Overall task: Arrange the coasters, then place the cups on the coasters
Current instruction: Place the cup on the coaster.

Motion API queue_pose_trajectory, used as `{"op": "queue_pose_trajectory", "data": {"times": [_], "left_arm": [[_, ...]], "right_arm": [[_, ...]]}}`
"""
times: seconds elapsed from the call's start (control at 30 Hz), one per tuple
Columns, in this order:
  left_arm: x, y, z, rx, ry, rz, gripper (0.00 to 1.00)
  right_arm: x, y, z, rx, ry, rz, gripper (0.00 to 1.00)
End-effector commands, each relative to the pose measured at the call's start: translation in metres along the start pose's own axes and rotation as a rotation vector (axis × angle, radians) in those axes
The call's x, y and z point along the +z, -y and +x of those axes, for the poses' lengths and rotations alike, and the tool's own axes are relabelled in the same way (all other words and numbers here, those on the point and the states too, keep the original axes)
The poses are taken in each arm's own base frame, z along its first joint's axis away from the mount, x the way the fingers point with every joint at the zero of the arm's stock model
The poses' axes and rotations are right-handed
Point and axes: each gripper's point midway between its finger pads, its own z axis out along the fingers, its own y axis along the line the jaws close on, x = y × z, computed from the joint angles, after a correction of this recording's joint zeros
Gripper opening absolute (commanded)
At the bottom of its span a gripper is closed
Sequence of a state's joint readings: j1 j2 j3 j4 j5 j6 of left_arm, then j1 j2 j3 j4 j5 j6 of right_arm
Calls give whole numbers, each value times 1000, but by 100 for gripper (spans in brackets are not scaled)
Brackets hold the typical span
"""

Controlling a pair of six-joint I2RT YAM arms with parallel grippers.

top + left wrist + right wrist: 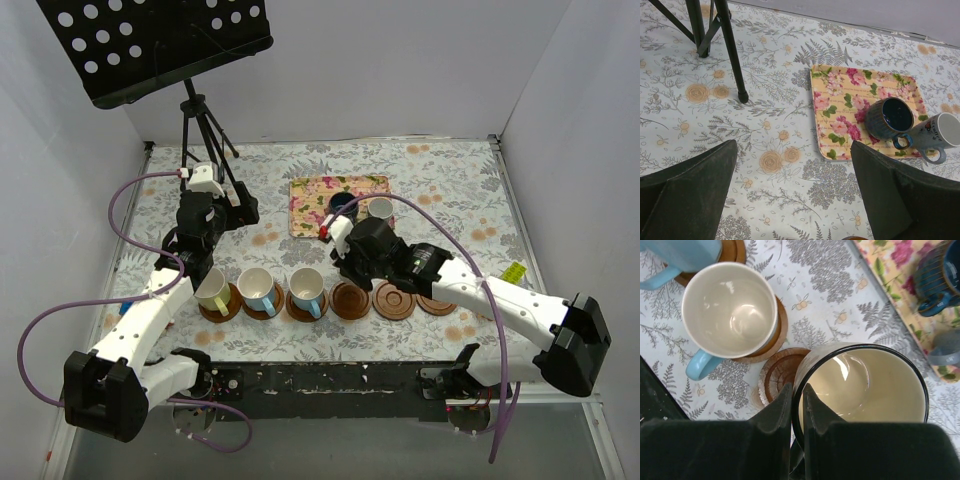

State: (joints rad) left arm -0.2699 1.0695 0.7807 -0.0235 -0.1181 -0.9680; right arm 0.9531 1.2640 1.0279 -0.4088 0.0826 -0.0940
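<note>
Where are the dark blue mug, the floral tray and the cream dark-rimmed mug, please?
dark blue mug (896,114), left wrist view, its dark inside.
floral tray (840,100), left wrist view, bare left half.
cream dark-rimmed mug (865,385), right wrist view, its inner bottom.

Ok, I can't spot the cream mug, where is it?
In the right wrist view, the cream mug is held by its rim in the right fingers, overlapping a bare coaster beside the blue-handled mug.
</note>
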Motion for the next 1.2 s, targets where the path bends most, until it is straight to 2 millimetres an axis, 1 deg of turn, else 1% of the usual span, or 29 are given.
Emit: {"op": "queue_pose_trajectory", "data": {"times": [0.0,0.1,0.13,0.27,0.47,0.53,0.77,1.07,1.17], "left_arm": [[-6,4,-18,-8,42,15,98],[-6,4,-19,-8,44,14,98],[-6,5,-18,-8,40,16,98],[-6,5,-18,-8,43,17,98],[-5,5,-18,-8,39,19,98],[-5,4,-16,-7,36,16,98],[-4,6,-15,-8,30,22,98],[-4,5,-16,-10,32,21,98],[-4,6,-15,-10,32,21,98]], "right_arm": [[-4,-7,-17,20,106,11,1],[-1,-16,-12,27,108,0,1],[1,-18,-8,28,99,-2,1],[8,-25,1,32,77,-11,1],[15,-35,8,27,68,-41,1],[17,-37,11,55,63,-44,1],[21,-38,19,60,46,-49,1],[27,-38,36,63,15,-43,1],[28,-37,37,63,15,-37,1]]}}
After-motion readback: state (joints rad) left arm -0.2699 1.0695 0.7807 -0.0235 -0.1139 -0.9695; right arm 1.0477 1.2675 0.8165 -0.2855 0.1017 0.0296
